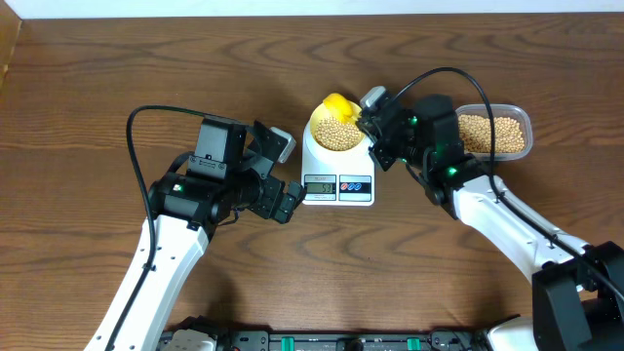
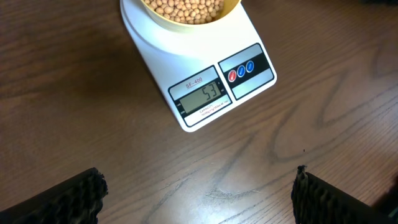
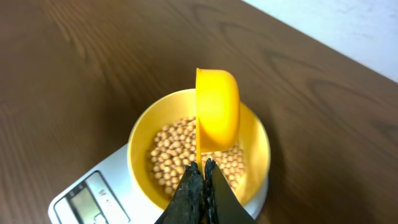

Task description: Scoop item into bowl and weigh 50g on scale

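Right gripper [image 3: 202, 171], clamped on a yellow scoop [image 3: 217, 112], hangs over the bowl [image 3: 140, 140] of soybeans [image 3: 171, 155] on the scale [image 2: 161, 46]. Left gripper [image 1: 283, 175], spread wide and empty, faces the scale's display [image 2: 202, 99].

Over the scale [image 1: 312, 161], a yellow scoop [image 3: 216, 115] pinched by its handle in the right gripper [image 3: 202, 186] hangs above the bowl [image 3: 261, 143], blocking much of the way in from above. The right arm [image 1: 487, 210] fills the gap between the scale and the clear tub [image 1: 492, 132]. The left gripper [image 1: 286, 195], jaws wide, crowds the scale's front-left corner. Bare table [image 1: 78, 97] lies open at far left, behind the scale, and in front between the two arms.
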